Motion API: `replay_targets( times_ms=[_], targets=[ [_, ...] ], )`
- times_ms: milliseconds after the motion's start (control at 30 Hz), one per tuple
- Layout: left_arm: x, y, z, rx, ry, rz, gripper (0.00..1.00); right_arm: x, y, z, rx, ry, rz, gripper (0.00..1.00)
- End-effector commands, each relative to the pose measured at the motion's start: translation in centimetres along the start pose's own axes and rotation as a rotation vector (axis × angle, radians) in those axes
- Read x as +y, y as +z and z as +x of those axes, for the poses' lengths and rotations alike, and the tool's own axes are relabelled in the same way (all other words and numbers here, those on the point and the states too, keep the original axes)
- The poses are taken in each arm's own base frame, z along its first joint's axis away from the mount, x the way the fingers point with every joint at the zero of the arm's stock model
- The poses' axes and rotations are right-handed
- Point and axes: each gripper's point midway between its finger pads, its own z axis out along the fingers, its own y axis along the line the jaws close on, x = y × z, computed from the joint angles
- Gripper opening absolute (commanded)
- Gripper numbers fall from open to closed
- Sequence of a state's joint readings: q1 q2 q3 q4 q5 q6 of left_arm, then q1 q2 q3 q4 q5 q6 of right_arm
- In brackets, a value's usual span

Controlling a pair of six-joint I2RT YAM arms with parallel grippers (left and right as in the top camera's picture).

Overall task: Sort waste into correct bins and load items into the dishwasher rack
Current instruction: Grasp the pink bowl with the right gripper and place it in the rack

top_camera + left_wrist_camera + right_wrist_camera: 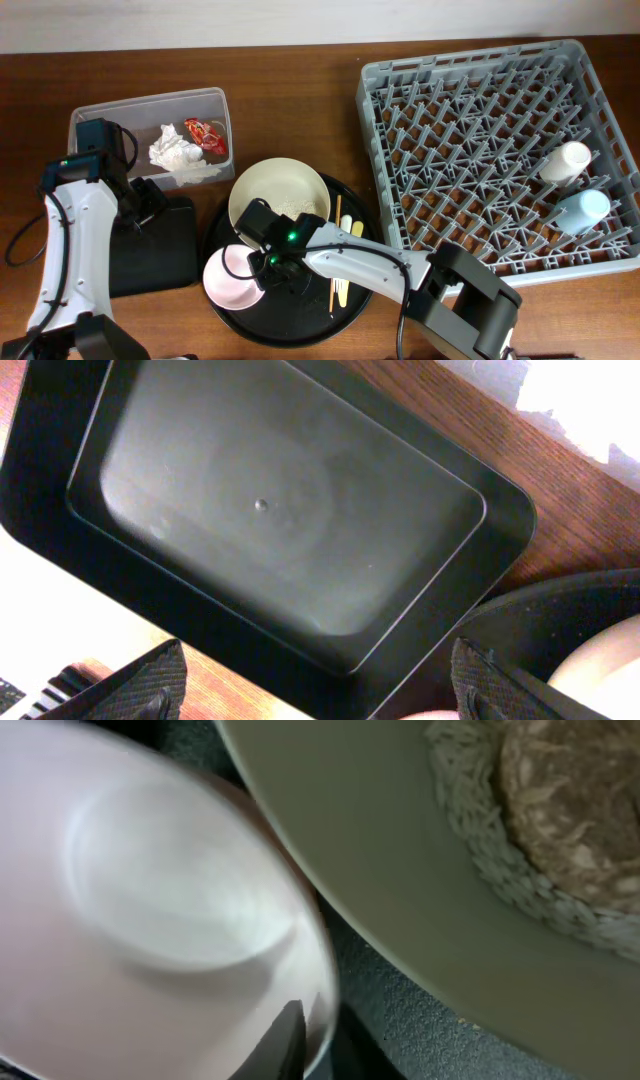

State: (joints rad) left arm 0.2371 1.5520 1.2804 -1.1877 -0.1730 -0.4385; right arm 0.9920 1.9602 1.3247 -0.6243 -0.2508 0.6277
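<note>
Black shallow tray (280,510) is framed under the left gripper (320,688), jaws wide, nothing held. Small pink bowl (226,278) is met at its rim by the right gripper (268,262); jaws nearly closed. Pickup is judged underway: firm pinch, then lift to dishwasher rack (372,130) required.

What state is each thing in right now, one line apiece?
clear tub: holds tissues and red wrapper
flat black tray: empty
cream bowl: holds rice, on round tray
pink bowl: empty, upright
white cup: lying in rack
light blue cup: lying in rack
left gripper: open
right gripper: nearly closed
</note>
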Motion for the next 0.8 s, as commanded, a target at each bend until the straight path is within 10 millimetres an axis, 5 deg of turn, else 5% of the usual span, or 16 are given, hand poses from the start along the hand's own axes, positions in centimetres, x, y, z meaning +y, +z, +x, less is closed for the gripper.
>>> replay_targets(
  times_ms=[0, 233, 333, 400, 533, 567, 667, 767],
  targets=[
    [0.2, -0.3, 0.0, -0.014, -0.012, -0.002, 0.84, -0.3, 0.3, 0.4, 0.011, -0.022, 0.027, 0.09],
    [0.2, -0.3, -0.1, -0.016, -0.013, -0.001, 0.84, -0.5, -3.3, 0.5, -0.033, -0.108, 0.068, 0.04],
    [0.2, -0.3, -0.1, -0.016, -0.013, -0.001, 0.84, -0.6, -8.4, -0.4, -0.157, -0.203, 0.123, 0.04],
    [0.2, -0.3, -0.1, -0.015, -0.013, -0.001, 0.84, -2.7, -13.8, -1.8, -0.326, -0.217, 0.273, 0.04],
    [0.2, -0.3, -0.1, -0.015, -0.013, -0.001, 0.84, -13.8, -27.3, -5.0, -0.644, -0.032, 0.653, 0.04],
    [0.2, -0.3, -0.1, -0.016, -0.013, -0.001, 0.84, -16.2, -29.2, -5.3, -0.666, 0.019, 0.692, 0.04],
    [0.2, -0.3, -0.1, -0.016, -0.013, -0.001, 0.84, -30.1, -38.5, -5.9, -0.777, 0.27, 0.932, 0.04],
    [0.2, -0.3, -0.1, -0.015, -0.013, -0.001, 0.84, -38.9, -45.3, -4.8, -0.907, 0.425, 1.111, 0.04]
  ],
)
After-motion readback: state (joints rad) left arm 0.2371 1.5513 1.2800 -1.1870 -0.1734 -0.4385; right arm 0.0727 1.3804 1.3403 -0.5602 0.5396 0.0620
